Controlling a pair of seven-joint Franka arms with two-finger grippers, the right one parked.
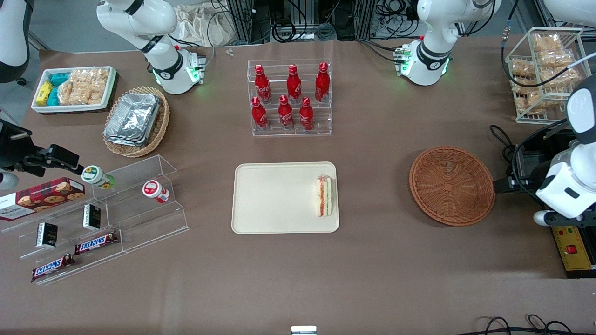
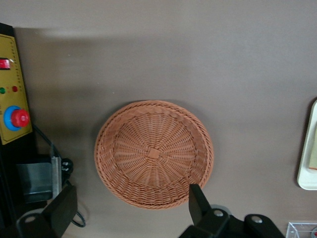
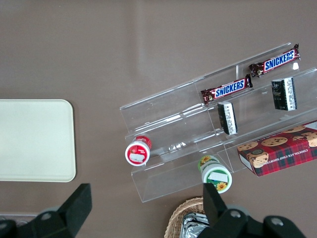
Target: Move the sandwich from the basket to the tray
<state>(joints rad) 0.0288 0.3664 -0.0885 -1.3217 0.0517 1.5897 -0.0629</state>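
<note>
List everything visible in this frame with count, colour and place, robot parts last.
sandwich: 1, white with red and green filling, on the tray's edge nearest the basket
tray: 1, cream, mid-table
basket: 1, reddish-brown, empty, toward the working arm's end
cola bottles: 6, red, in a clear rack farther from the camera than the tray
foil containers: silver stack, in a tan basket
Snickers bars: 2, brown, on a clear stand toward the parked arm's end
gripper: 1, black fingers, open, above the basket
</note>
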